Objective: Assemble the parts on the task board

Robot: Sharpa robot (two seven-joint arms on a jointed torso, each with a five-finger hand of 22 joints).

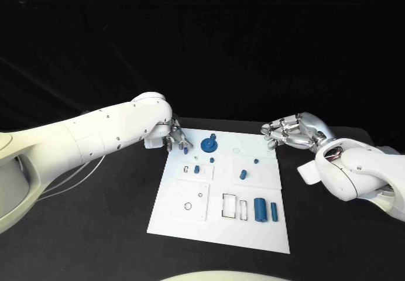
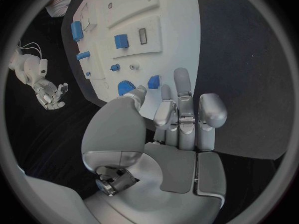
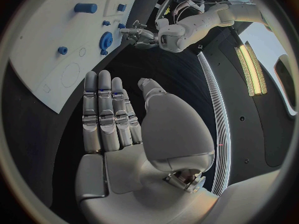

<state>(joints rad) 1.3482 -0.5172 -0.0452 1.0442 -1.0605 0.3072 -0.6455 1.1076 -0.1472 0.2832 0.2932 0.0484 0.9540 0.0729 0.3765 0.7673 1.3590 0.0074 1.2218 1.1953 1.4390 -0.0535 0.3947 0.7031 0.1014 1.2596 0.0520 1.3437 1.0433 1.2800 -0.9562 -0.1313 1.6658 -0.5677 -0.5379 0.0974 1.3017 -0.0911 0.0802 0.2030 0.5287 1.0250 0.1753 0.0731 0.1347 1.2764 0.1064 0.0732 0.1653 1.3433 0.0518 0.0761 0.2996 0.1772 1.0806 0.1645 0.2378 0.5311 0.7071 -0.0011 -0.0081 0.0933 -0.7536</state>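
Observation:
The white task board [image 1: 181, 219] lies mid-table with several blue parts on it. A blue gear [image 1: 210, 143] sits near its far edge, and two blue blocks [image 1: 260, 209] stand at its near right. My left hand [image 1: 175, 139] hovers over the board's far-left corner with its fingers [image 2: 182, 92] partly curled. A small blue part [image 2: 154, 81] lies just past the fingertips, beside the gear [image 2: 126, 88], and nothing sits in the palm. My right hand [image 1: 291, 133] hangs at the far-right corner, off the board. Its fingers [image 3: 102, 114] are straight and it holds nothing.
More small blue parts [image 1: 196, 170] [image 1: 243, 174] rest in the board's middle rows, and rectangular cutouts [image 1: 229, 205] lie nearer me. Thin cables [image 1: 72, 178] trail over the black table [image 1: 101, 234] on the left. A light strip [image 3: 249, 67] shows in the right wrist view.

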